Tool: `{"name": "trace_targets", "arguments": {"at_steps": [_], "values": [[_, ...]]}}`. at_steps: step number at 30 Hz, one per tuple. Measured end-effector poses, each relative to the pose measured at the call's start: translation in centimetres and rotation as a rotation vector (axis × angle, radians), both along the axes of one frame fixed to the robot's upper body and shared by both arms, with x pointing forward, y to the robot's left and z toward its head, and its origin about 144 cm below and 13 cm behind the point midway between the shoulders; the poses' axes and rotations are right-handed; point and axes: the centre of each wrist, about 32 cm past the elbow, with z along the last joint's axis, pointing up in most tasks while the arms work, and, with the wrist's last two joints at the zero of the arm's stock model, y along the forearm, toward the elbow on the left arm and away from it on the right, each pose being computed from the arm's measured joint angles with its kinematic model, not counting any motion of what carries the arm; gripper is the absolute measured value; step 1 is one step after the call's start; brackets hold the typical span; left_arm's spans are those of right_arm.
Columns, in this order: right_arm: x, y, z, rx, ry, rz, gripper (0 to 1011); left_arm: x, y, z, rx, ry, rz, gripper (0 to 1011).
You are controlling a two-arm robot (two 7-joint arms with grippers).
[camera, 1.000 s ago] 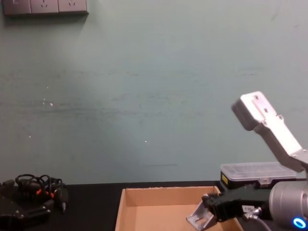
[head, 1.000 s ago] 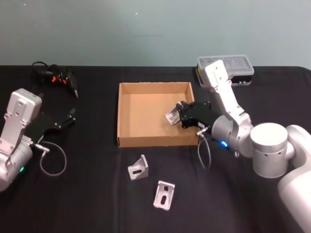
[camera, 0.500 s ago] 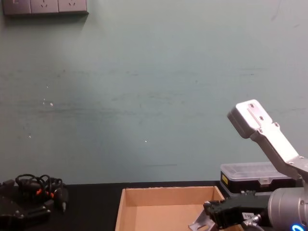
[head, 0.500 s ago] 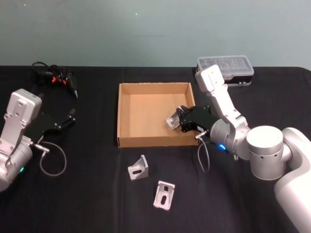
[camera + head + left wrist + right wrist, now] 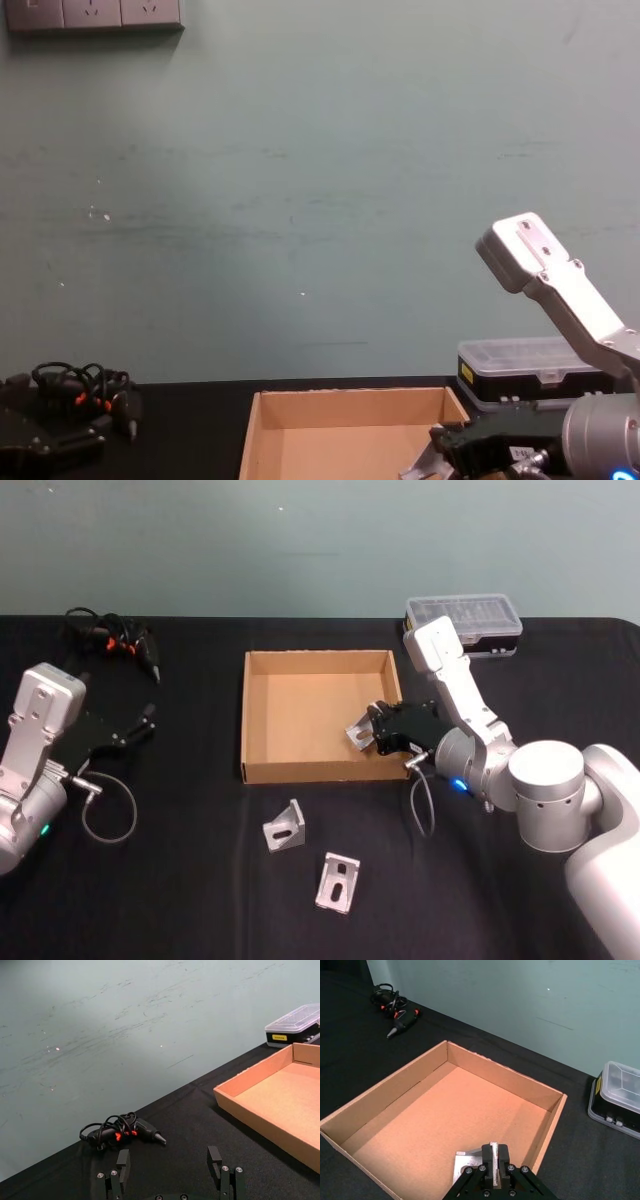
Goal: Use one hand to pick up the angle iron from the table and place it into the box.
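R gripper: gripping angle iron inside box, nr its R wall.
L gripper: idling, fingers spread, L of box.

Tan box, black table, silver angle iron in the box, black clear-lidded case behind it.

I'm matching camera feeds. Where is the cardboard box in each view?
Head: box centre, right pincer holding an angle iron over its right side; left pincer idle far left.
Left wrist: box before the clear-lidded case.
Right wrist: box beneath the held angle iron.
Chest: box bottom centre.
Shared landmark: that case, near the box's far right corner.
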Motion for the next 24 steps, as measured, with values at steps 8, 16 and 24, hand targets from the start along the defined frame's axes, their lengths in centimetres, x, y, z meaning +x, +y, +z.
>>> {"name": "trace_targets", "arguments": {"at_steps": [8, 16, 24], "values": [[0.13, -0.10, -0.08, 0.000, 0.005, 0.002, 201, 0.00, 0.00, 0.00, 0.000, 0.000, 0.000, 1011], [0.20, -0.24, -0.05, 0.010, 0.002, -0.003, 448, 0.00, 0.00, 0.00, 0.000, 0.000, 0.000, 1011], [0.05, -0.35, 0.28, 0.031, -0.012, -0.002, 684, 0.00, 0.00, 0.00, 0.000, 0.000, 0.000, 1011]]}}
